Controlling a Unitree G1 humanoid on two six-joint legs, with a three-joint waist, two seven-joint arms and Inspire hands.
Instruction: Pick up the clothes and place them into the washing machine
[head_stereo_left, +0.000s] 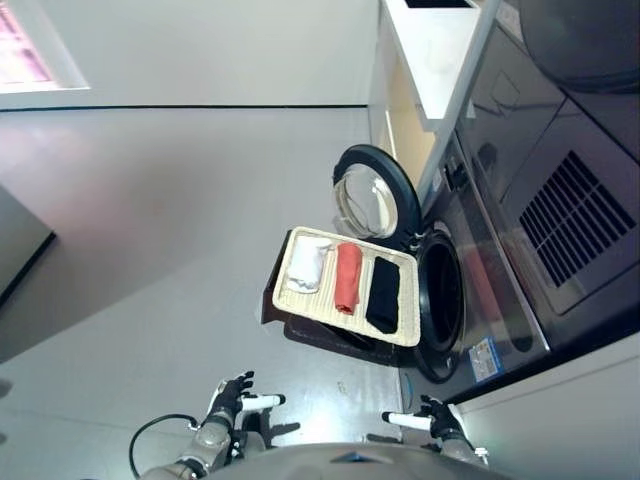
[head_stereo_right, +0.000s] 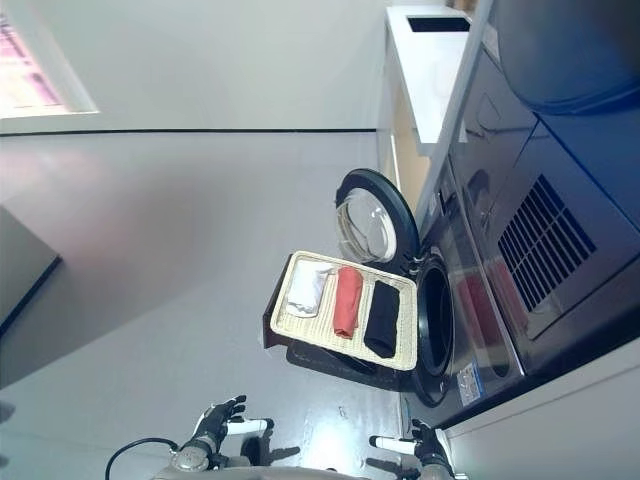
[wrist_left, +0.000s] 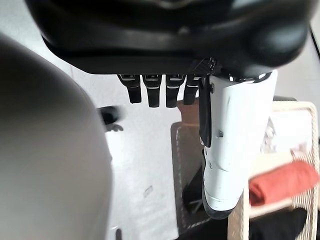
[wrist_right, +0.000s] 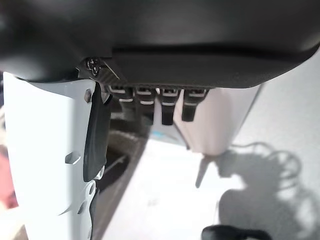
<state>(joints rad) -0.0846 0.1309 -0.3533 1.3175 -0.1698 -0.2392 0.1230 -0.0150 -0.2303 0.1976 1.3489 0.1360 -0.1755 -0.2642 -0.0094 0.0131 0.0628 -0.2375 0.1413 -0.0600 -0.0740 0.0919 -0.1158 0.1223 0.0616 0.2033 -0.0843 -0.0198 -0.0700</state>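
A woven tray (head_stereo_left: 300, 304) rests on a dark stool in front of the washing machine (head_stereo_left: 500, 270). On it lie a white cloth (head_stereo_left: 306, 266), a rolled red cloth (head_stereo_left: 347, 277) and a black cloth (head_stereo_left: 384, 294) side by side. The machine's round door (head_stereo_left: 375, 195) stands swung open, and the drum opening (head_stereo_left: 440, 295) is just beyond the tray. My left hand (head_stereo_left: 232, 397) and right hand (head_stereo_left: 433, 415) hover low near my body, well short of the tray, both open and empty. The left wrist view shows the red cloth (wrist_left: 282, 182) past the thumb.
A white counter (head_stereo_left: 435, 50) runs beside the machine at the top. The dark stool (head_stereo_left: 325, 338) under the tray juts out toward me. Grey floor (head_stereo_left: 170, 230) spreads wide on my left, with a dark edge (head_stereo_left: 25, 262) at far left.
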